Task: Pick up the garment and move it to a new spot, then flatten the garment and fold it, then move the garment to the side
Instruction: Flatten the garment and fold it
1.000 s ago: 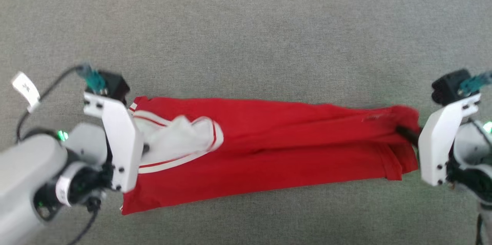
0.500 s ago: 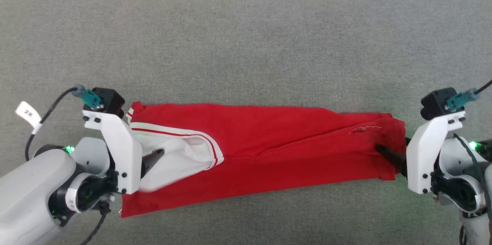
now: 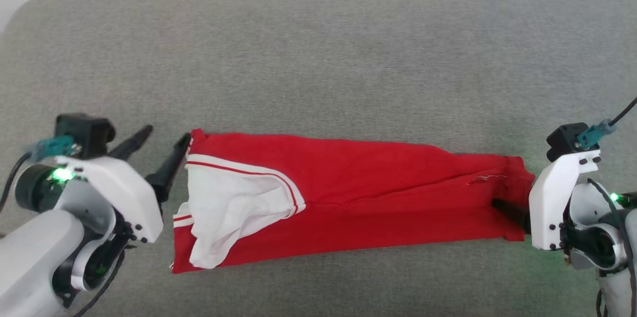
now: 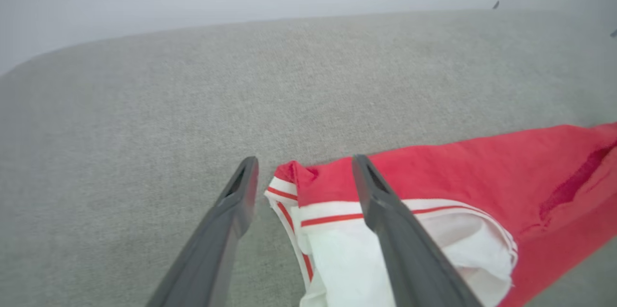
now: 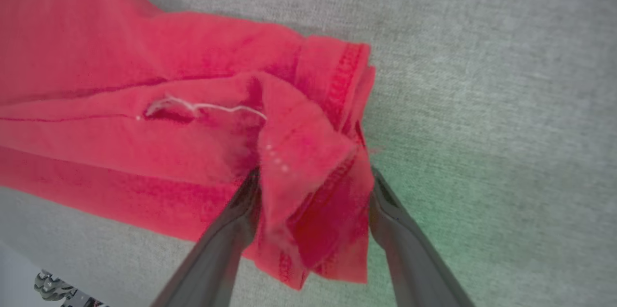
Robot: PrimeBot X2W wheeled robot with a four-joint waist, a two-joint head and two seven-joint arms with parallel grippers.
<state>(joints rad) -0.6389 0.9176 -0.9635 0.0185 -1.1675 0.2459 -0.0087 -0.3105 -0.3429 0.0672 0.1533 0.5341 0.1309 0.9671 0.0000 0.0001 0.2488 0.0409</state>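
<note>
Both just released: left gripper (image 3: 165,134) spread wide and empty beside the white sleeve at centre left, right gripper (image 5: 313,177) wide with loose hem between its fingers, leaving the red white-sleeved jersey shirt (image 3: 348,197) banded mid-frame on the grey fabric surface (image 3: 318,58), so further folding looks next.

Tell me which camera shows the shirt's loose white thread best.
The right wrist view: the thread is close and sharp on the garment. In the head view it is a faint speck; the left wrist view looks at the white sleeve.
</note>
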